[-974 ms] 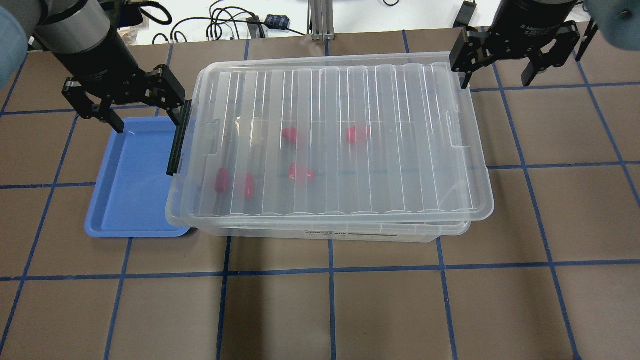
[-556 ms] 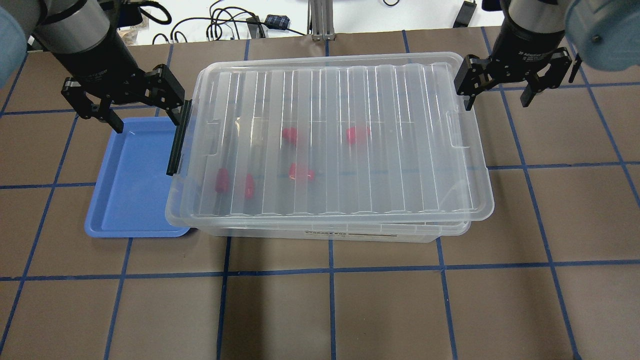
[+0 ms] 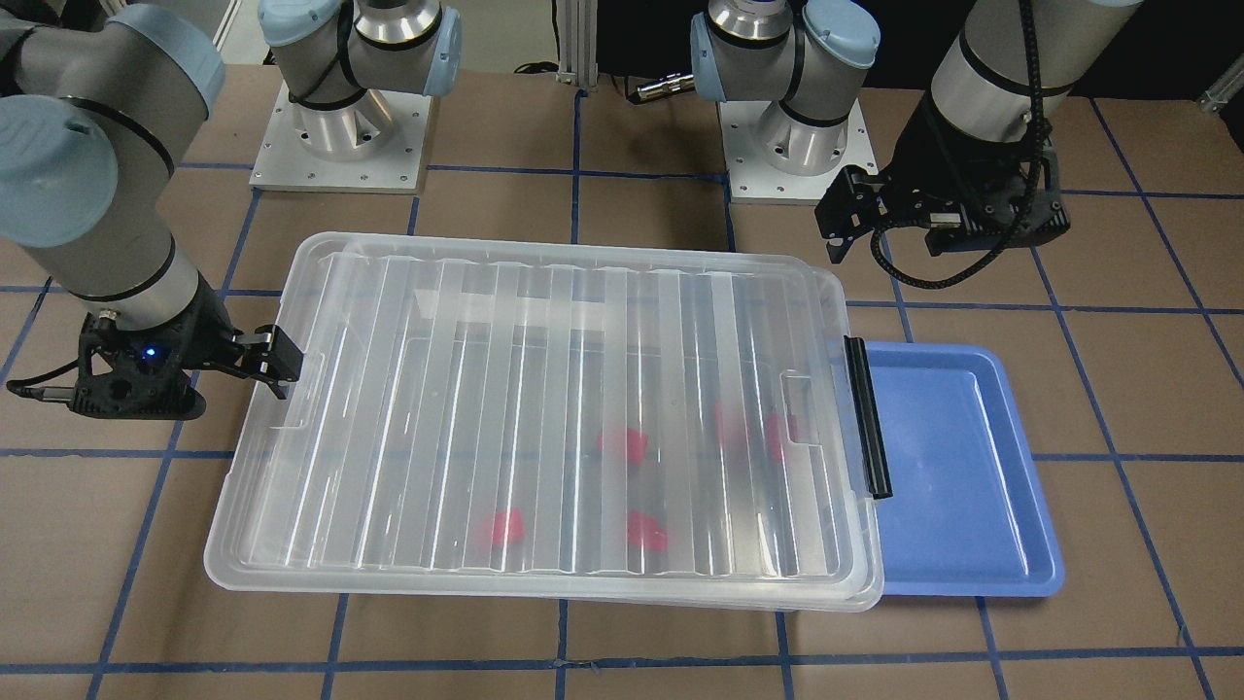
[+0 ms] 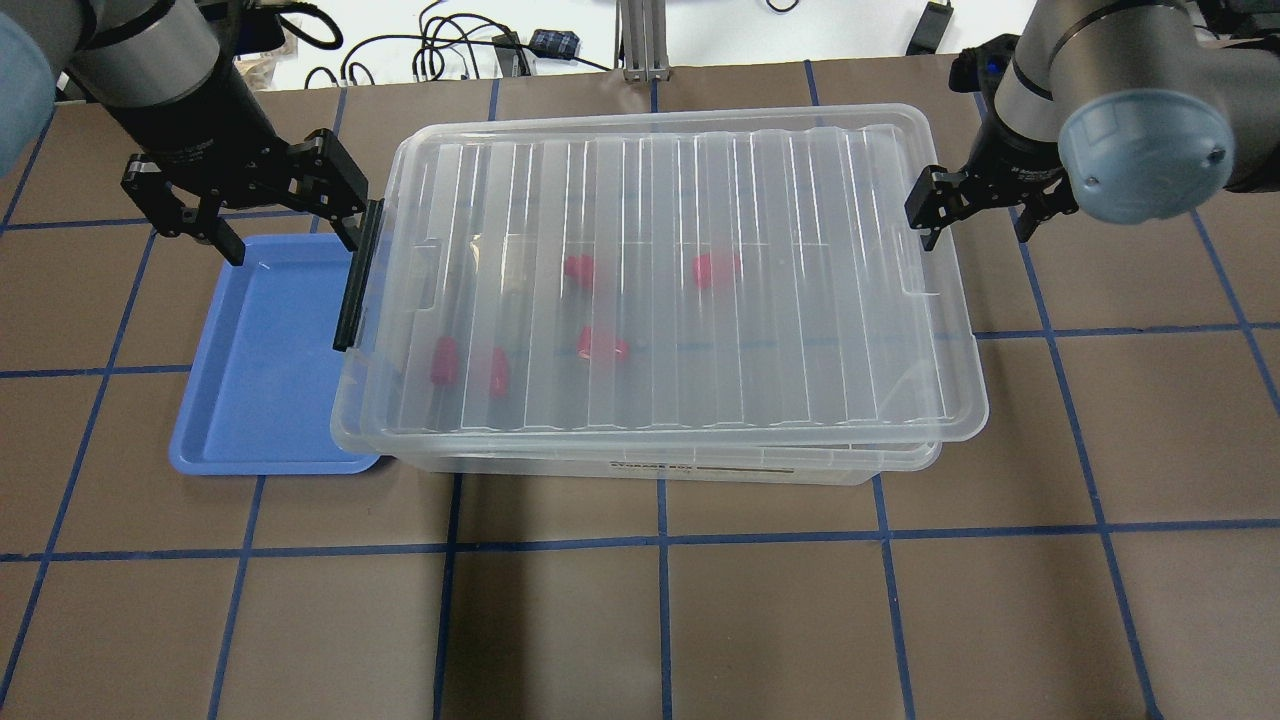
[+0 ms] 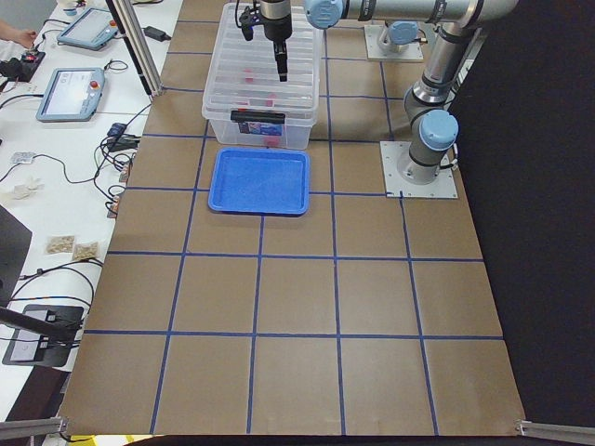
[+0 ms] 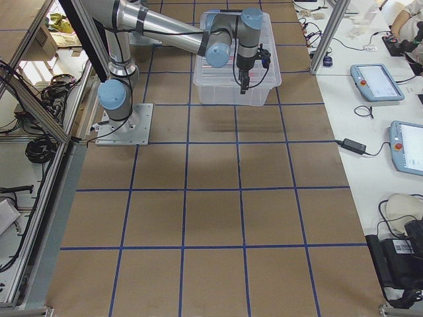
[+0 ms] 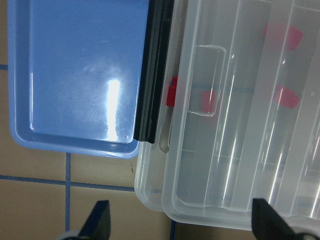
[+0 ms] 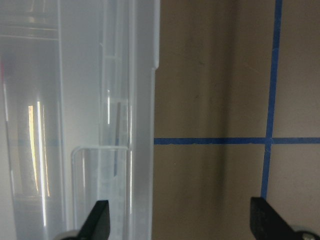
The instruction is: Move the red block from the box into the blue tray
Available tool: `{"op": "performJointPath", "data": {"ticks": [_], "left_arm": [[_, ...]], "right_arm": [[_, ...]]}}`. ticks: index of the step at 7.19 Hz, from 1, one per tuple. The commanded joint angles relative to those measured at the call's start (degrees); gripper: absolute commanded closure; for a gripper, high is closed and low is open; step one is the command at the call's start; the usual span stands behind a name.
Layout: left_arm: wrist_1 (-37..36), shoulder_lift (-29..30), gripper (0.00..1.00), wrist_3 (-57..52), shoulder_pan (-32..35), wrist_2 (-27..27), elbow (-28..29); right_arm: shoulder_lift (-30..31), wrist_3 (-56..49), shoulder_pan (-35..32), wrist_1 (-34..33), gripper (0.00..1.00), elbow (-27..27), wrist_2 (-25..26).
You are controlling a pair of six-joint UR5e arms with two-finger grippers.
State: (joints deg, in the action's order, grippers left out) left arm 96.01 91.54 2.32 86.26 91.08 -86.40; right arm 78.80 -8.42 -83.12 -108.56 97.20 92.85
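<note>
The box (image 4: 750,300) is a clear bin with its ribbed lid shut and a black latch bar (image 4: 357,280) on its left end. Several red blocks show blurred through the lid, one of them (image 4: 579,270) near the middle. The blue tray (image 4: 260,370) lies empty against the box's left end, partly under the lid's edge. My left gripper (image 4: 285,225) is open above the tray's near end, one finger by the latch bar. My right gripper (image 4: 975,215) is open at the box's far right edge, straddling the lid rim (image 8: 145,100).
Brown table with a blue tape grid. Cables and a small device (image 4: 555,42) lie on the white bench behind. An aluminium post (image 4: 640,40) stands at the far edge. The two arm bases (image 3: 340,136) sit on the near side of the box.
My right gripper has moved toward me and down, from beyond the box's far right corner to its right edge, staying open. The left gripper has barely moved.
</note>
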Motion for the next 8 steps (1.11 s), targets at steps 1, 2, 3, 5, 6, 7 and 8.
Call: {"op": "performJointPath", "data": {"ticks": [1, 2, 3, 5, 6, 7, 8], "left_arm": [[-0.3, 0.0, 0.0, 0.0, 0.0, -0.6, 0.1], [-0.3, 0.0, 0.0, 0.0, 0.0, -0.4, 0.1], [-0.3, 0.0, 0.0, 0.6, 0.0, -0.6, 0.3], [-0.4, 0.1, 0.0, 0.6, -0.7, -0.6, 0.4], [-0.5, 0.2, 0.0, 0.0, -1.1, -0.6, 1.0], [-0.6, 0.6, 0.0, 0.0, -1.1, -0.6, 1.2], [-1.4, 1.4, 0.0, 0.0, -1.4, -0.6, 1.4]], "right_arm": [[-0.6, -0.8, 0.1, -1.0, 0.0, 0.5, 0.2], [-0.7, -2.6, 0.3, -1.0, 0.0, 0.5, 0.6], [-0.9, -5.2, 1.2, -1.7, 0.0, 0.5, 0.7], [-0.9, -7.1, 2.9, -1.9, 0.0, 0.5, 0.6], [-0.9, -8.2, 3.1, -2.0, 0.0, 0.4, 0.7], [-0.9, -8.6, 3.6, -2.1, 0.0, 0.4, 0.8], [-0.8, -8.9, 3.8, -2.0, 0.0, 0.1, 1.0]]}}
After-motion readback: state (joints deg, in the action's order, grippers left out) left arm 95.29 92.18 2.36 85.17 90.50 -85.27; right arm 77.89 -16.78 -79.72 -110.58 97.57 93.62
